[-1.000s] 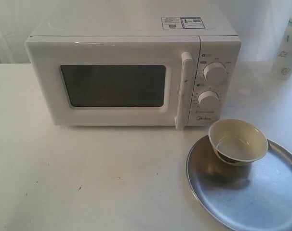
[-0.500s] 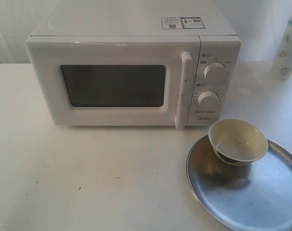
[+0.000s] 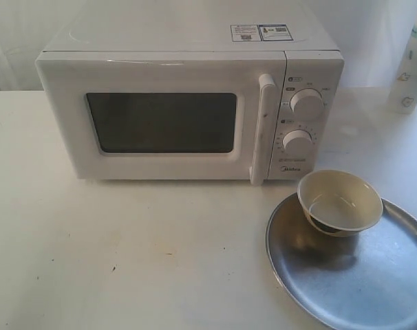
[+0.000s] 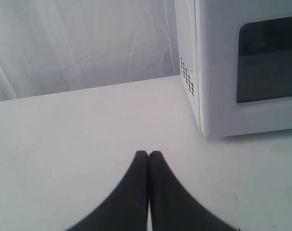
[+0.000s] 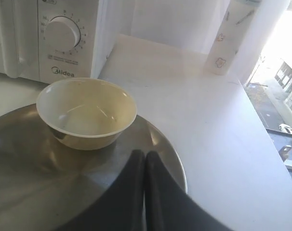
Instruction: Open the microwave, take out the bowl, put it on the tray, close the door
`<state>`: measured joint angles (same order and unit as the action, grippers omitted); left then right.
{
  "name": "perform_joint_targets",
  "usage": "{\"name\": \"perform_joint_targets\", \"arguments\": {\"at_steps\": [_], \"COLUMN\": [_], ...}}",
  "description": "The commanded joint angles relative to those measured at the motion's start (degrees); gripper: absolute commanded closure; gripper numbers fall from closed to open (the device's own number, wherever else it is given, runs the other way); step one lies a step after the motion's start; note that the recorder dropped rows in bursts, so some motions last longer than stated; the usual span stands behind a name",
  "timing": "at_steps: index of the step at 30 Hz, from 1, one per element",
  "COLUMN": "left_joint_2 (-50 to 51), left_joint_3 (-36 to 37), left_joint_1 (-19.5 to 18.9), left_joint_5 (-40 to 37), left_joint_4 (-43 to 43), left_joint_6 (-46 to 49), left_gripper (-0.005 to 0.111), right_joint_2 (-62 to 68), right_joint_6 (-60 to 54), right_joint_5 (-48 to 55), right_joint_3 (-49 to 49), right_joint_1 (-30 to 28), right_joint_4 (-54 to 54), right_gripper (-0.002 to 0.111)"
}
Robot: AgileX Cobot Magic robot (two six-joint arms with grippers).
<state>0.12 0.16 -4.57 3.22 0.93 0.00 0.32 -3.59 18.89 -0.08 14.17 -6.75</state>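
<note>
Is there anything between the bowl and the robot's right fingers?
Just bare tray between the bowl and the right fingers, seen in the right wrist view.

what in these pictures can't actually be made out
- Inside of the microwave: exterior view, its dark window shows nothing behind it.
- Tray: exterior view, near and right rim cut off by the frame edges.
- Markings round the dials: exterior view, too small and blurred to read.
- White bottle: exterior view, cut by the right edge; print unreadable.

I read the brand "Midea" on the microwave point(image 5: 88, 53) control panel, below the lower dial point(image 5: 61, 34). The stickers point(image 3: 261, 32) on its top are too small for me to read.
</note>
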Motion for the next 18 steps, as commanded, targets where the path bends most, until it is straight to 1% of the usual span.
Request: {"name": "perform_joint_targets", "arguments": {"at_steps": [1,8,13,18], "left_joint_2": [-0.12,-0.12,-0.12,-0.12], "left_joint_3": [-0.16,-0.16,-0.16,-0.16], "left_joint_1": [0.35,0.35,0.35,0.35], "left_joint_5": [0.23,0.23,0.23,0.23], "left_joint_4": [-0.43,-0.43,-0.43,-0.43], "left_joint_6": [0.0,0.0,0.0,0.0], "left_gripper": [0.107,0.107,0.107,0.107], "right_joint_2": [-0.32,-0.32,-0.32,-0.32], "right_joint_6": [-0.33,0.03,3.98,3.98], "right_joint_5": [-0.23,-0.23,-0.11,-0.01], "right_joint_3": [0.08,0.08,0.08,0.08], "right_joint_1": [-0.51,-2.48,-4.12,-4.99], "right_joint_4": [-0.57,-0.67,-0.78,-0.78], "right_gripper": [0.108,0.108,0.108,0.108]}}
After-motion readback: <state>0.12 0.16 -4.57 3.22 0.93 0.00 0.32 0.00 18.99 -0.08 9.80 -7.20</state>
